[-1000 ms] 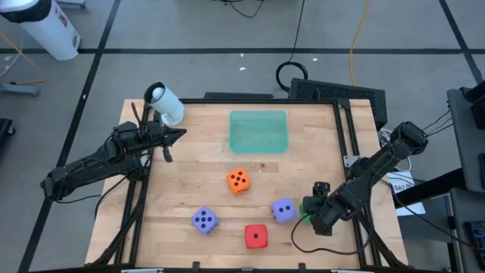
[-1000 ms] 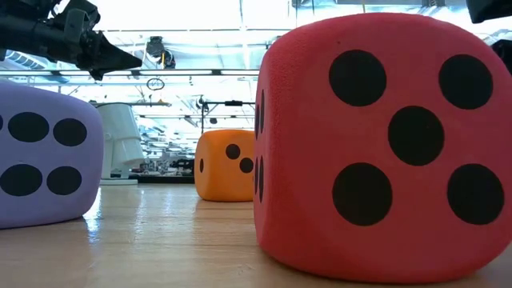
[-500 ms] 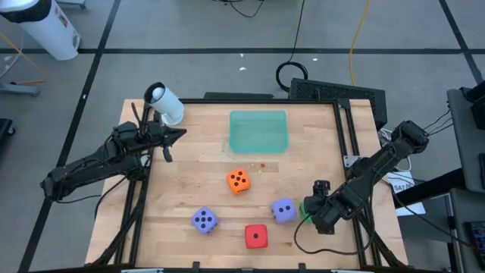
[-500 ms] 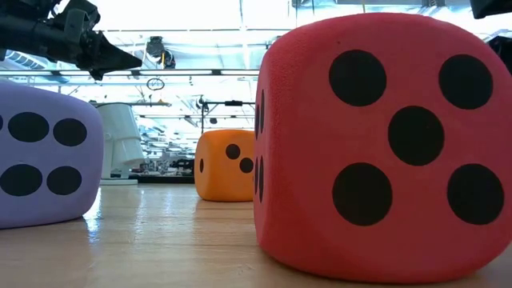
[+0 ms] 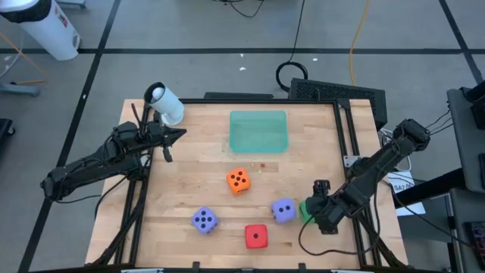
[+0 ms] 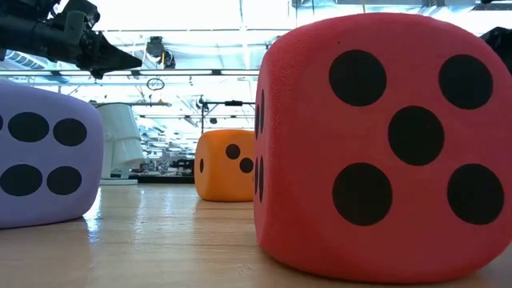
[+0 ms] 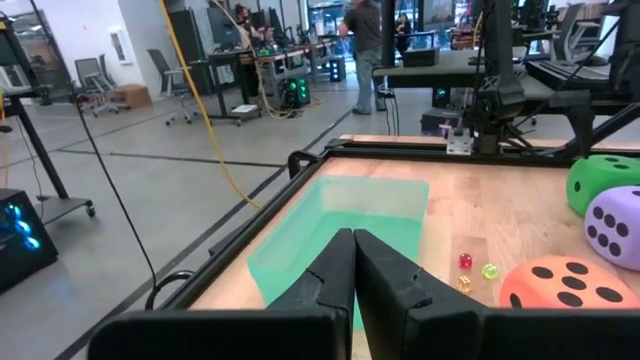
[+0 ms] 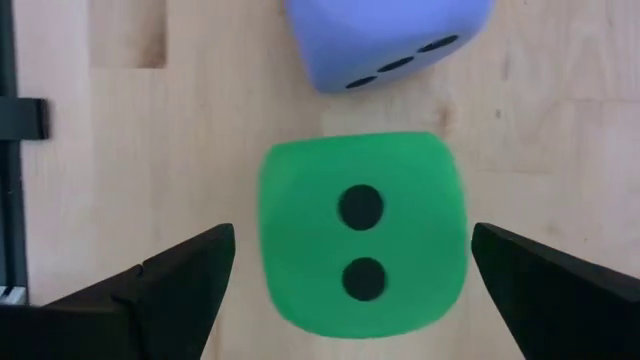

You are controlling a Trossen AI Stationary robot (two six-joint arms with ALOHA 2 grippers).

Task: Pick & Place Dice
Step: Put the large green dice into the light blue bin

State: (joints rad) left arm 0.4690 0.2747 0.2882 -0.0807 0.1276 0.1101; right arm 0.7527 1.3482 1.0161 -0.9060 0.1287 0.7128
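Jaws of the right gripper (image 8: 350, 275) spread wide, straddling the green die (image 8: 362, 243) from above, two pips up, nothing clamped yet, fingers clear of its sides; just beyond, a lavender die (image 8: 390, 40) close by the green one on the wooden table (image 5: 189, 152); farther out, the red die (image 5: 256, 236) near the front edge, a second purple die (image 5: 204, 220) beside it, the orange die (image 5: 239, 180) mid-table; teal tray (image 5: 258, 130) at the back holding no dice; off at the table's left rear, left gripper (image 7: 353, 262) pressed together, empty, hovering idle. Judged barely begun: no die placed, first grasp likely pending, all five left to move.
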